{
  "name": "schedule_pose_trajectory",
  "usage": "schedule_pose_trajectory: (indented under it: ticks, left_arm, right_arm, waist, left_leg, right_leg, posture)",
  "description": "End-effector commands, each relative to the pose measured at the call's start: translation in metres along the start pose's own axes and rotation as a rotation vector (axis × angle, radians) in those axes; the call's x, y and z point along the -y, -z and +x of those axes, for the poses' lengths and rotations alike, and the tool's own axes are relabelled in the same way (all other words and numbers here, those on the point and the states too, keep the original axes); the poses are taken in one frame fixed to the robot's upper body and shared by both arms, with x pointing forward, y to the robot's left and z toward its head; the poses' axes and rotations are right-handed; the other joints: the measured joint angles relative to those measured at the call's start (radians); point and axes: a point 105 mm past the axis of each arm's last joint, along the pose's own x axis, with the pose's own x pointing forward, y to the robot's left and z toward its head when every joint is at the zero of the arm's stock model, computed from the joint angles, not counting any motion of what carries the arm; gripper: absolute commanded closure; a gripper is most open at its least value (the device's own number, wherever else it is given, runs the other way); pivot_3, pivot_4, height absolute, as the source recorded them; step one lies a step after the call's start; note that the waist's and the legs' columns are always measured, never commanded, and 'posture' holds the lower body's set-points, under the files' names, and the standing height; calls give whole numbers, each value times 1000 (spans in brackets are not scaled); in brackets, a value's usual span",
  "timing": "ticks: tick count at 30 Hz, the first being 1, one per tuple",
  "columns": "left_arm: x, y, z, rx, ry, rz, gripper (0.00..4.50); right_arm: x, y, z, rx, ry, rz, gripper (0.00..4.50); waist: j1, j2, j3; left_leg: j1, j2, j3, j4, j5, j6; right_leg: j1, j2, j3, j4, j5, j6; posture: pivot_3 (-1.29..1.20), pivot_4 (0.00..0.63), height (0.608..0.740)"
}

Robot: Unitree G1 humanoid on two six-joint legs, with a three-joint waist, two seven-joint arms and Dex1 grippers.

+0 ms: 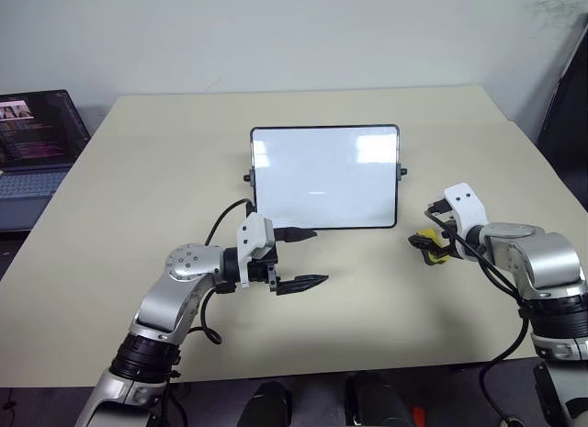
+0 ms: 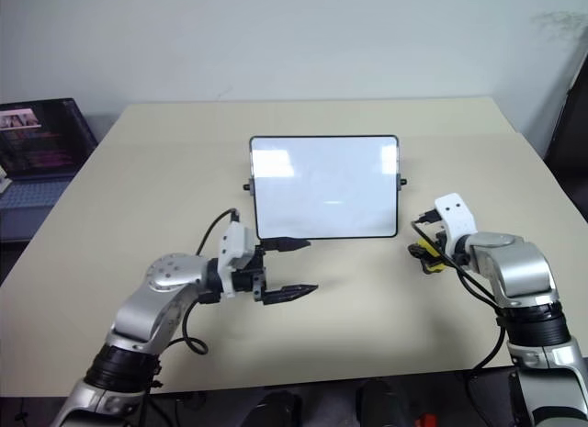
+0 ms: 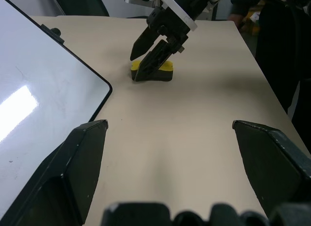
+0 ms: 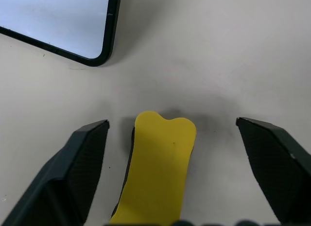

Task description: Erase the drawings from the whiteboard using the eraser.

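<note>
The whiteboard [image 1: 323, 177] stands propped at the middle of the beige table. Its face looks plain white with glare and one faint short streak; no drawings are on it. The yellow eraser [image 4: 160, 163], dark underneath, lies flat on the table to the right of the board's lower right corner. My right gripper [image 4: 172, 121] is open and tilted down over it, a finger on each side, neither touching it. The left wrist view shows the same eraser [image 3: 167, 68] under that gripper. My left gripper [image 1: 303, 258] is open and empty in front of the board's lower left corner, pointing right.
An open laptop [image 1: 32, 142] with a lit screen sits beyond the table's left edge. Bare tabletop [image 1: 386, 298] lies between my two arms and in front of the board. A dark object stands past the table's right edge [image 1: 565, 115].
</note>
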Motion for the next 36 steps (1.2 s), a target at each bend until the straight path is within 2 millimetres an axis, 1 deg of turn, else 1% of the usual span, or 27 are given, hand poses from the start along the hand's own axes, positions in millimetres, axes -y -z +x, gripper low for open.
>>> schedule_pose_trajectory:
  ticks: [1, 3, 8, 10, 11, 14, 15, 17, 19, 21, 23, 25, 27, 29, 31, 32, 33, 34, 36]
  left_arm:
    - [-1, -12, -2, 19, 2, 61, 0]
    - [-1, -12, -3, 16, -1, 63, 0]
    - [-6, -19, -12, 23, -37, 63, 0]
    - [-15, -26, -22, 36, -109, 51, 0]
    - [-17, -27, -26, 39, -130, 46, 0]
    - [-31, -34, -35, 78, -277, 31, 0]
    - [-36, -34, -38, 81, -321, 20, 0]
    - [-43, -29, -44, 69, -417, 6, 0]
    - [-45, -22, -51, 37, -513, 13, 0]
    - [-51, -17, -62, 28, -655, 9, 0]
    - [-55, -15, -72, 20, -769, 12, 0]
    - [-58, -12, -84, 13, -857, 9, 0]
    - [-60, -11, -93, -1, -951, 24, 0]
    - [-58, -11, -103, -17, -1046, 47, 0]
    - [-56, -10, -116, -24, -1105, 50, 0]
    - [-53, -9, -123, -42, -1143, 52, 0]
    - [-53, -7, -133, -58, -1171, 55, 0]
    - [-50, -6, -142, -58, -1214, 42, 0]
    - [-37, -1, -162, -85, -1273, 20, 0]
  right_arm:
    - [4, -17, -8, 66, 19, -12, 21]
    - [4, -22, -10, 83, 21, 7, 21]
    - [12, -39, -22, 160, 73, 68, 21]
    - [22, -48, -32, 218, 142, 90, 21]
    - [24, -50, -35, 233, 161, 96, 21]
    - [32, -52, -44, 296, 239, 125, 21]
    - [34, -52, -47, 316, 263, 134, 21]
    - [36, -54, -54, 383, 288, 216, 21]
    - [39, -54, -63, 444, 332, 240, 21]
    - [42, -50, -72, 492, 379, 234, 21]
    - [40, -46, -77, 524, 410, 212, 21]
    - [33, -40, -76, 545, 428, 196, 21]
    - [31, -28, -75, 548, 449, 209, 21]
    - [28, -14, -74, 558, 476, 177, 21]
    - [23, -8, -72, 574, 487, 145, 21]
    - [26, -1, -72, 579, 502, 143, 21]
    - [23, 2, -71, 584, 510, 143, 21]
    - [25, 9, -70, 585, 515, 159, 21]
    - [24, 21, -68, 587, 520, 177, 21]
  waist:
    - [0, 0, 0]
    - [0, 0, 0]
    - [0, 0, 0]
    - [0, 0, 0]
    - [0, 0, 0]
    - [1, 0, 0]
    - [1, 0, 0]
    - [0, 0, 0]
    - [0, 0, 0]
    - [2, 0, 0]
    - [4, 0, 0]
    - [4, 0, -1]
    - [3, 0, -1]
    - [3, -1, -1]
    - [3, 0, -1]
    - [1, 0, -1]
    - [0, 0, -1]
    - [-1, 0, -1]
    - [-1, -1, -1]
  left_leg:
    - [0, 0, 0, 0, 0, 0]
    - [0, 0, 0, 0, 0, 0]
    - [0, 0, 0, 0, 0, 0]
    - [0, 0, 0, 0, 0, 0]
    - [0, 0, 0, 0, 0, 0]
    - [0, 0, 0, 0, 0, 0]
    - [0, 0, 0, 0, 0, 0]
    - [0, 0, 0, 0, 0, 0]
    - [0, 1, 0, 0, 0, 0]
    - [0, 1, 0, 0, 0, 0]
    - [0, 0, -1, 0, 0, 0]
    - [0, 0, -1, 0, 0, 0]
    - [1, 1, 0, 0, 0, 0]
    - [1, 1, 1, 1, 0, 0]
    - [1, 0, 1, 1, 0, 0]
    - [1, 0, 1, 1, 0, 0]
    - [2, 1, 1, 1, 0, 0]
    - [2, 1, 2, 1, 0, 0]
    - [3, 2, 2, 1, 0, 0]
  right_leg:
    - [0, 0, 0, 0, 0, 0]
    - [0, 0, 0, 0, 0, 0]
    - [0, 0, 0, 1, 0, 0]
    - [0, 0, 0, 1, 0, 0]
    - [0, 0, 0, 1, 0, 0]
    - [0, 0, 0, 1, 0, 0]
    - [0, 0, 0, 1, 0, 0]
    - [0, 0, 0, 1, 0, 0]
    - [0, -1, 1, 1, 0, 0]
    - [0, -3, 1, 1, 0, 0]
    - [0, -4, 1, 1, 0, 0]
    - [0, -4, 0, 1, 0, 0]
    - [0, -4, 1, 2, 0, 0]
    - [0, -4, 1, 2, 0, 0]
    - [1, -4, 1, 2, 0, 0]
    - [1, -4, 1, 2, 0, 0]
    - [1, -4, 2, 2, 0, 0]
    - [1, -4, 2, 2, 0, 0]
    - [1, -3, 2, 2, 0, 1]
  posture:
    - [0, 150, 740]
    - [0, 150, 740]
    - [0, 150, 740]
    - [0, 150, 740]
    - [0, 150, 740]
    - [0, 150, 740]
    - [0, 150, 740]
    - [0, 150, 740]
    - [0, 150, 740]
    - [0, 150, 740]
    - [0, 150, 740]
    - [0, 150, 740]
    - [0, 150, 740]
    - [0, 150, 740]
    - [0, 150, 740]
    - [0, 150, 740]
    - [0, 150, 740]
    - [0, 150, 740]
    - [0, 150, 740]
